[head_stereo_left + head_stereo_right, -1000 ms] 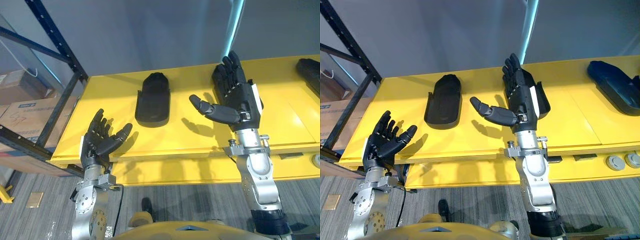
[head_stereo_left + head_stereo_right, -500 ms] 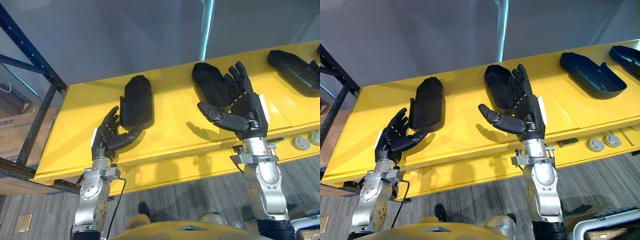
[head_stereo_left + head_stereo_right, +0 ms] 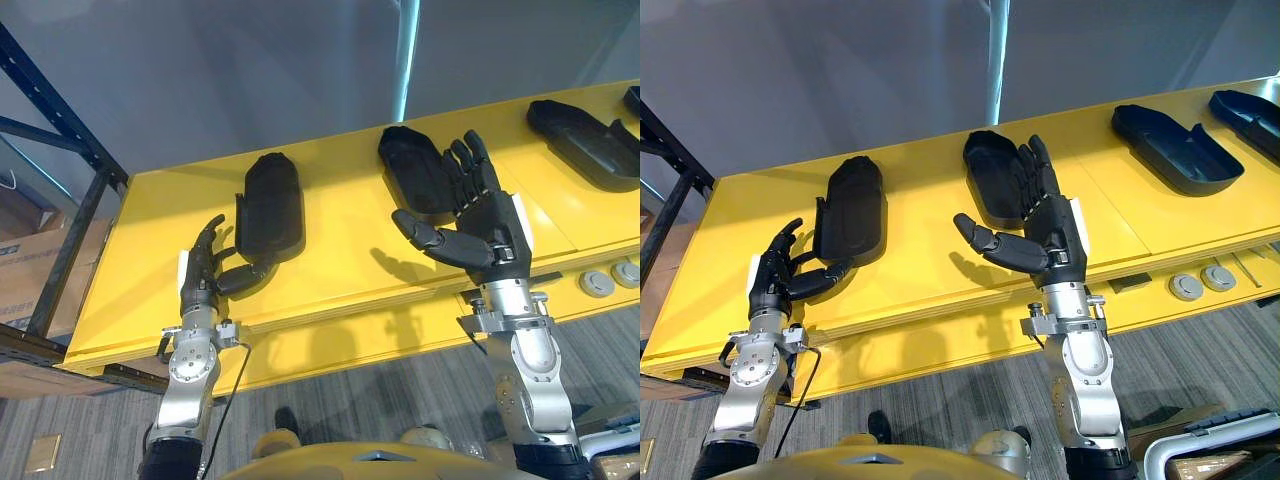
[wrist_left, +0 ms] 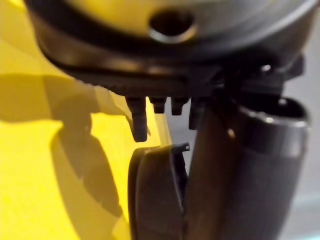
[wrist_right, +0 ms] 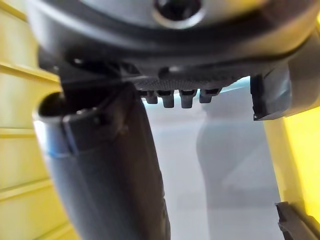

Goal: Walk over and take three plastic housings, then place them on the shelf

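Observation:
Several black plastic housings lie on the yellow table (image 3: 340,270). The leftmost housing (image 3: 268,205) lies just past my left hand (image 3: 203,277), which is open, with its thumb reaching to the housing's near end; whether they touch is unclear. In the left wrist view that housing (image 4: 155,195) shows beyond the fingers (image 4: 138,122). My right hand (image 3: 482,218) is open and raised, palm toward the left, in front of a second housing (image 3: 415,170). A third housing (image 3: 585,142) lies farther right.
A dark blue shelf rack (image 3: 62,135) stands at the left, with a cardboard box (image 3: 25,285) behind it. Two round grey buttons (image 3: 612,278) sit on the table's front at the right. A grey wall closes off the back.
The camera has swung right along the table. My left hand has turned edge-on and come closer to the leftmost housing. The right hand stays raised and open.

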